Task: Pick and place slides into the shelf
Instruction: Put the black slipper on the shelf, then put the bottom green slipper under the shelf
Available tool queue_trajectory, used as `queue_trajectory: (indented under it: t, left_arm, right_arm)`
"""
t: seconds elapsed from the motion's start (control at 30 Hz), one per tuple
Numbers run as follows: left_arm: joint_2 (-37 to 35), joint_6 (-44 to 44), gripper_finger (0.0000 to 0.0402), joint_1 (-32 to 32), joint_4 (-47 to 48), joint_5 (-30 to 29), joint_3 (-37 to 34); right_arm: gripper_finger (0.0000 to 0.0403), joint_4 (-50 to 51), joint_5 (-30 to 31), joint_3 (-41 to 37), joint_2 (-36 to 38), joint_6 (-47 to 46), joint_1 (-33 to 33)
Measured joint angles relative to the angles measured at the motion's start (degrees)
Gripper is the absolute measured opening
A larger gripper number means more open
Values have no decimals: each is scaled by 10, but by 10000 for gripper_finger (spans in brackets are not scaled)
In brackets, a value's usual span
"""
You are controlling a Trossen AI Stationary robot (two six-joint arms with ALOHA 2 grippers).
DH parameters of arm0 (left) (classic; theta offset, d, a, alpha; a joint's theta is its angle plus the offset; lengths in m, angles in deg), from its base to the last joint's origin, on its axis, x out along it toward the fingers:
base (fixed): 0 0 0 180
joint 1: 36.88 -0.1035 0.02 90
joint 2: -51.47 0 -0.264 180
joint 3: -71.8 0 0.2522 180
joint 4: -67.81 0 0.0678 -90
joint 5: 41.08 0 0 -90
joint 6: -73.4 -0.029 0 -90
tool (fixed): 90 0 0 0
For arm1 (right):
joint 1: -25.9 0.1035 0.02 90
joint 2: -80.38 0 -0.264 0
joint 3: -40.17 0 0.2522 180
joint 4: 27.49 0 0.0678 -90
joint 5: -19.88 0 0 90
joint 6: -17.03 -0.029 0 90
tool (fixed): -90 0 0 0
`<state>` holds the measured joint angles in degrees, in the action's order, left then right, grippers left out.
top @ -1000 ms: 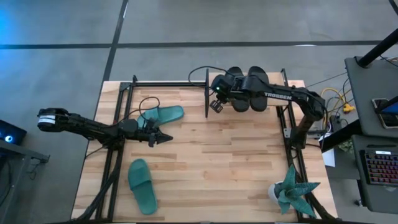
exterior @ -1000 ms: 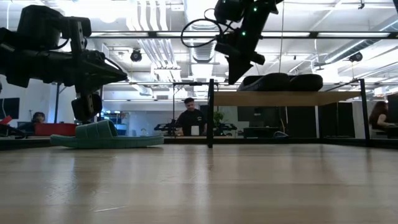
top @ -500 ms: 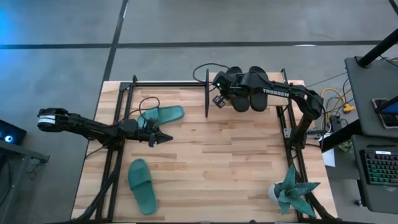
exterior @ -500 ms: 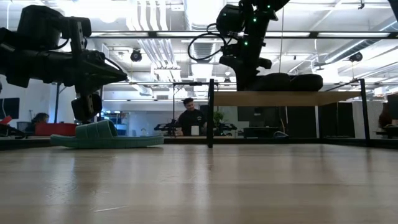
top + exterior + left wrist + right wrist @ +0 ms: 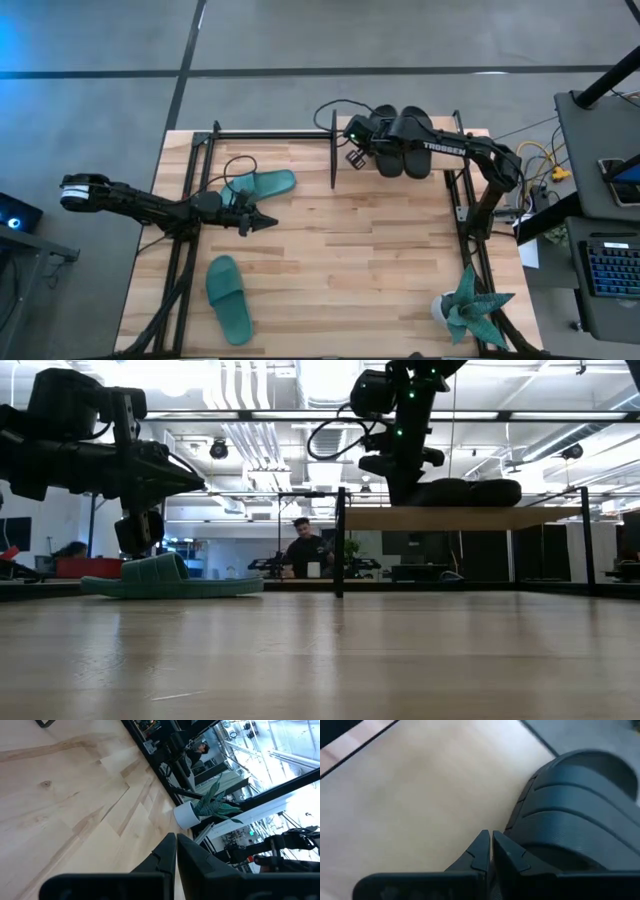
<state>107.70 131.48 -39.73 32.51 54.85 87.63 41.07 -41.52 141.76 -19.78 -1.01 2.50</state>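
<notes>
While the black slides [image 5: 402, 142] sit side by side on the shelf [image 5: 440, 140] top board at the table's far edge, the right gripper [image 5: 358, 158] hangs over the board's left end just beside them, fingers pressed together on nothing, arm stretched across the shelf. One teal slide [image 5: 262, 184] lies near the left gripper [image 5: 268, 223], which is pinched closed and empty on a low, extended arm; another teal slide [image 5: 229, 298] lies nearer the front edge.

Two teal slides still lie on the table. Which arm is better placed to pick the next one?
The left. Its claw, shut and empty, hovers just beside the teal slide at the table's left. The right claw, also shut, is up at the shelf by the black slides, far from both teal ones.
</notes>
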Motion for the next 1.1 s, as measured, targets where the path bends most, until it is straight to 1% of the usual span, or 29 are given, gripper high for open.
queue_trajectory:
  t: [0.17,0.3,0.43,0.47,0.5,0.53,0.6,0.63,0.67,0.73,0.8,0.93,1.0,1.1]
  left_arm:
    - [0,0,0,0,0,0,0]
    - [0,0,0,0,0,0,0]
    - [0,0,0,0,-2,0,0]
    - [0,1,0,0,-6,0,0]
    - [0,8,0,0,-18,0,0]
    - [0,24,0,0,-41,0,0]
    - [0,46,0,2,-119,3,5]
    - [0,41,0,5,-173,10,12]
    - [0,22,0,9,-231,22,18]
    - [-1,-22,0,12,-329,42,25]
    - [0,-63,0,11,-401,43,25]
    - [-29,-137,0,11,-409,37,28]
    - [-38,-152,0,11,-411,6,34]
    - [-49,-150,0,11,-409,-39,42]
  right_arm:
    - [13,0,9,0,2,-10,0]
    - [13,0,-24,1,4,-19,10]
    - [13,-7,-65,16,8,-11,35]
    - [13,-12,-84,20,10,2,43]
    - [13,-20,-118,25,12,20,51]
    - [13,-32,-167,30,14,38,57]
    - [13,-55,-262,38,18,57,71]
    - [13,-69,-291,41,20,58,79]
    - [13,-82,-302,44,22,55,89]
    - [13,-97,-299,53,25,48,105]
    - [13,-98,-290,65,26,46,117]
    - [13,-100,-283,87,26,46,135]
    - [13,-100,-283,95,26,46,141]
    - [13,-100,-268,101,26,41,146]
